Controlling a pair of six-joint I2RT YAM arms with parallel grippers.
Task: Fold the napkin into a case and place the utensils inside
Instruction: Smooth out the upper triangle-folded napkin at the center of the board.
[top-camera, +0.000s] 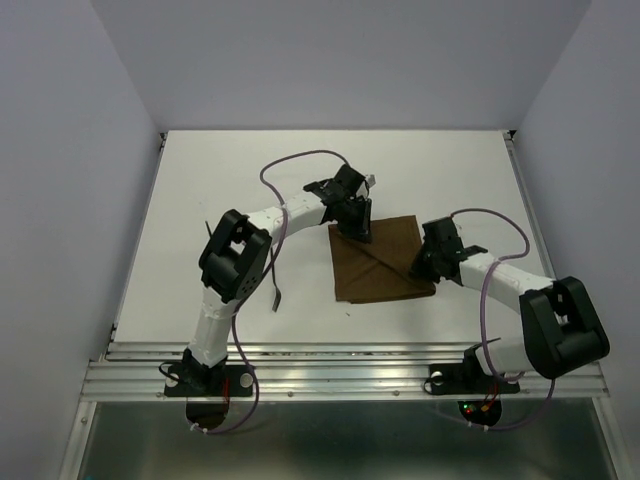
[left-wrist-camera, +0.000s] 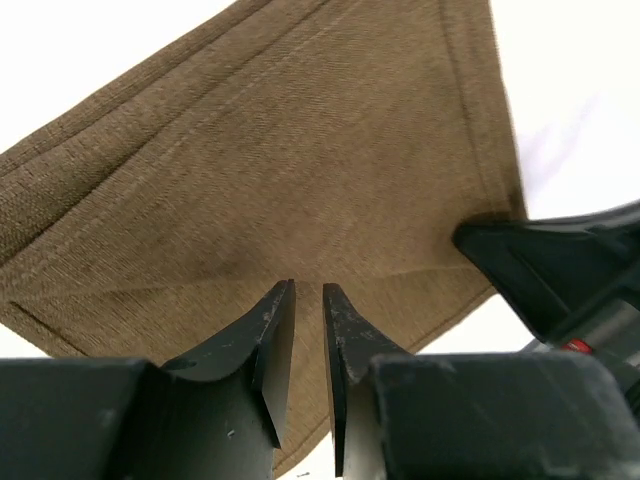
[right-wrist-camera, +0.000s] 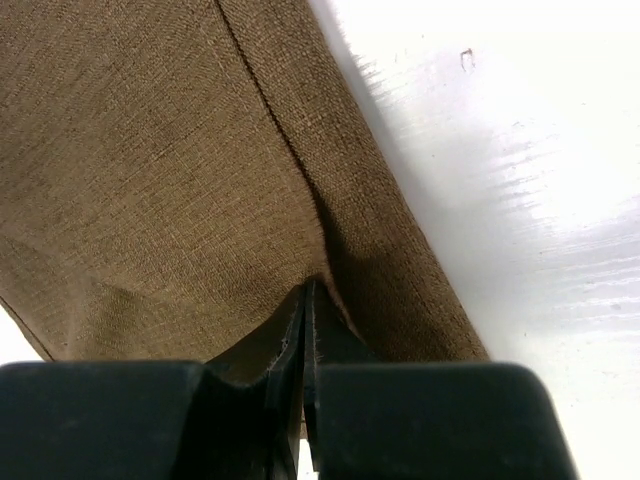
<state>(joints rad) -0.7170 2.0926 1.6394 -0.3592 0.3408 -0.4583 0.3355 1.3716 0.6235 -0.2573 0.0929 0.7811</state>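
The brown napkin (top-camera: 385, 268) lies flat at the table's middle, with a diagonal fold line across it. My left gripper (top-camera: 352, 228) hovers at its far left corner. In the left wrist view the left gripper (left-wrist-camera: 308, 288) stands open by a narrow gap over the napkin (left-wrist-camera: 280, 150), nothing between its fingers. My right gripper (top-camera: 421, 268) is at the napkin's right edge. In the right wrist view the right gripper (right-wrist-camera: 308, 285) is shut, its tips pinching a crease of the napkin (right-wrist-camera: 150, 150). One thin dark utensil (top-camera: 275, 291) lies left of the napkin. Another utensil (top-camera: 207, 229) peeks out beside the left arm.
The left arm (top-camera: 235, 260) arches over the table's left half, above the utensils. The right arm's black gripper body (left-wrist-camera: 560, 270) shows at the right of the left wrist view. White walls close in the table's left, right and far sides.
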